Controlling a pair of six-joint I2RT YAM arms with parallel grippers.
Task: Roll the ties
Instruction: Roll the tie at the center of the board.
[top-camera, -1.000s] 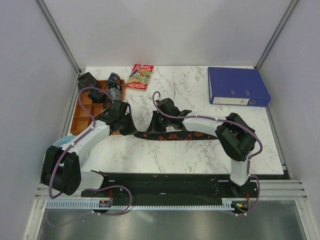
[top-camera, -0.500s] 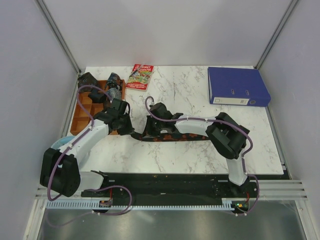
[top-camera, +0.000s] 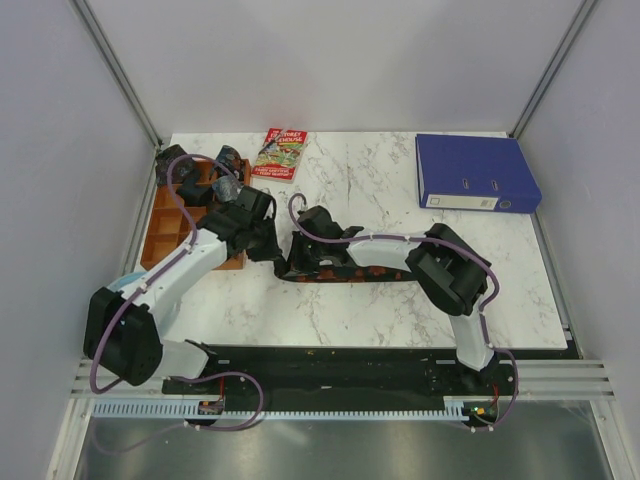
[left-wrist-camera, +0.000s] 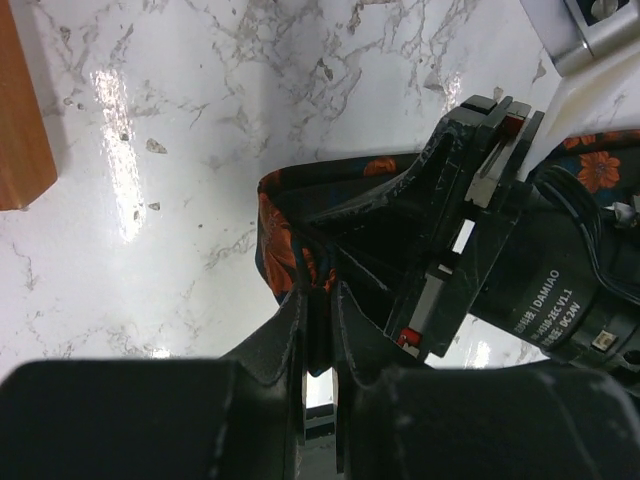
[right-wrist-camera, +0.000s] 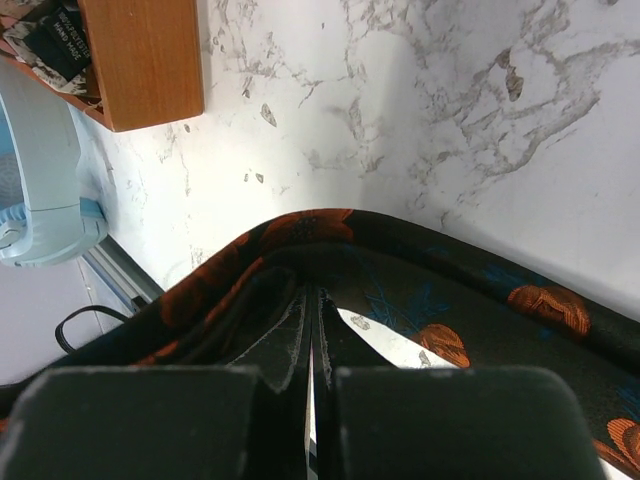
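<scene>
Since a second ago, the right gripper (top-camera: 298, 264) has slid left along the long tie (top-camera: 350, 277), doubling it over, and the left gripper (top-camera: 272, 245) has swung up beside the orange tray (top-camera: 165, 235). We read "DAMIAO" on the right wrist's motor label (left-wrist-camera: 545, 300). Both arms reach low, their tips meeting left of centre on the marble table (top-camera: 400, 190). The left jaws stand barely apart, pinching the tie's fold; the right jaws press together inside that fold.

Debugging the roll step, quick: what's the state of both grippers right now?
Left gripper: closed, pinching the folded end of the long tie.
Right gripper: closed, the tie looped around it; whether it pinches fabric cannot be told.
</scene>
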